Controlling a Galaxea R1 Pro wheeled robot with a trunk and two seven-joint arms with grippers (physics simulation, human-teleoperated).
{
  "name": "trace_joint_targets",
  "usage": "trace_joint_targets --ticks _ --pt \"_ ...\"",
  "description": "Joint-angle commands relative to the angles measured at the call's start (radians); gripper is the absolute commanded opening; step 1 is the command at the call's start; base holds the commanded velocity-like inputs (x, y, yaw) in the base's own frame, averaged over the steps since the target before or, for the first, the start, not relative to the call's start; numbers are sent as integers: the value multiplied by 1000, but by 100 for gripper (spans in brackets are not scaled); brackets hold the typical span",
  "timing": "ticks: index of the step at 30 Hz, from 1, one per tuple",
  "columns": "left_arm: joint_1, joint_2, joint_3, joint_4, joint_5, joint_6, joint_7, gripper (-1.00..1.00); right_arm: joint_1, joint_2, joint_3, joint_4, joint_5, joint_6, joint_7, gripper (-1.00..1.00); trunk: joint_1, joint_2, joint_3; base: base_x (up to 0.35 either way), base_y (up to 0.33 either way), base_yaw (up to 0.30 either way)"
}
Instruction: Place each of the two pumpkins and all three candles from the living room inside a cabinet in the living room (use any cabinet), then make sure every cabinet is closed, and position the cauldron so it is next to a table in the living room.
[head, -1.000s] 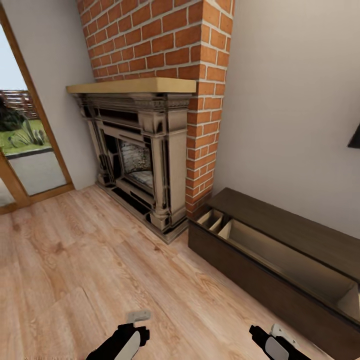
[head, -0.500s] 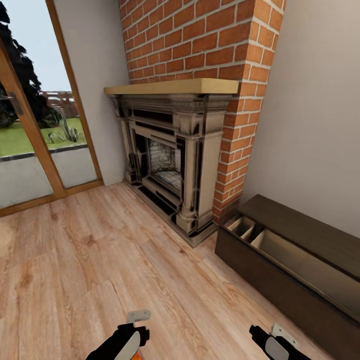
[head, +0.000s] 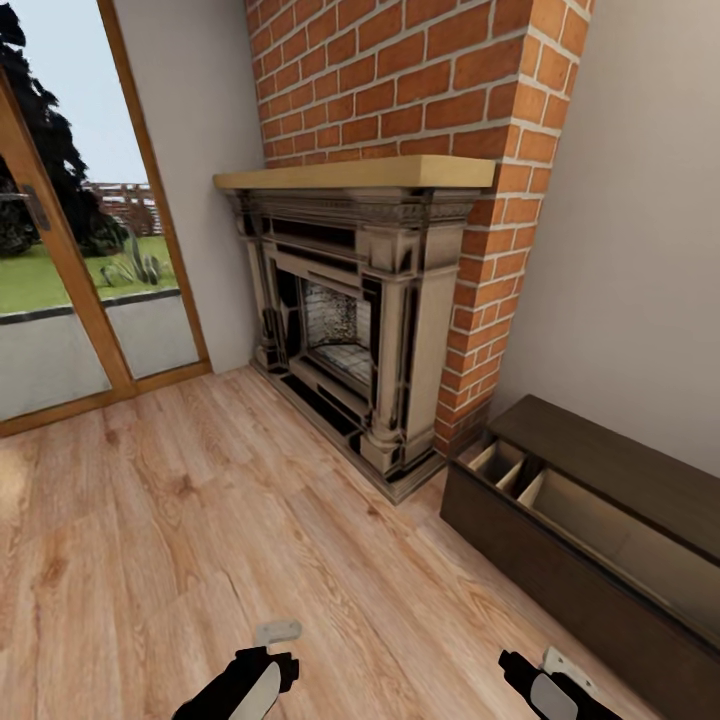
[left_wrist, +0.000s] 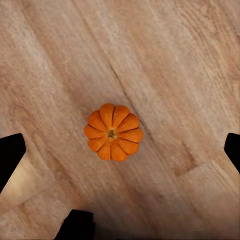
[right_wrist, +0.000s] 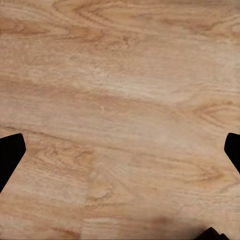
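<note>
A pumpkin (left_wrist: 113, 132) was seen in the left wrist view, sitting upright on the plank floor (left_wrist: 175, 60), stem up, ribs spread evenly around it. It lay between the two fingertips (left_wrist: 11, 155) of the left gripper (left_wrist: 120, 150), which stood far apart at the edges of that view, well clear of the pumpkin and touching nothing (the jaws were wide and empty).

In the right wrist view only bare floor (right_wrist: 120, 100) was shown beneath the right gripper (right_wrist: 120, 150). Its dark fingertips (right_wrist: 10, 157) were likewise spread to the edges, so those jaws were wide and held nothing.

In the head view, both arms were seen low at the bottom edge, the left gripper (head: 262, 675) at the left and the right gripper (head: 545, 680) at the right, both above the floor (head: 200, 520).

The cabinet (head: 600, 560) was set against the grey wall (head: 640, 250) at the right, dark brown and low. Its drawer was pulled out, and pale wood compartments with dividers were exposed; nothing could be made out inside them. Just beside its far end stood the fireplace (head: 350, 310), with a pale mantel shelf and a red brick chimney (head: 420, 80) above it. Farther left, a glass door (head: 60, 280) with a wooden frame was seen, with grass and trees beyond.
</note>
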Motion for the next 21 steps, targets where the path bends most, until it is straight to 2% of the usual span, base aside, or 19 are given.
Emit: trace_joint_targets --ticks 1,7,17,21 --pt "-1 1 -6 -2 9 2 9 100 0 -1 8 -2 -7 3 -7 100 0 0 -1 83 81 0" --pt "-1 2 -6 -2 10 -2 9 100 0 -1 9 -2 -7 3 -7 100 0 0 -1 120 178 0" --pt "-1 3 -6 -2 9 -5 9 100 0 -1 9 -2 -7 3 -7 100 0 0 -1 33 55 0" --pt "-1 4 -5 -2 8 -26 9 100 0 -1 9 -2 -7 2 -7 100 0 0 -1 4 10 0"
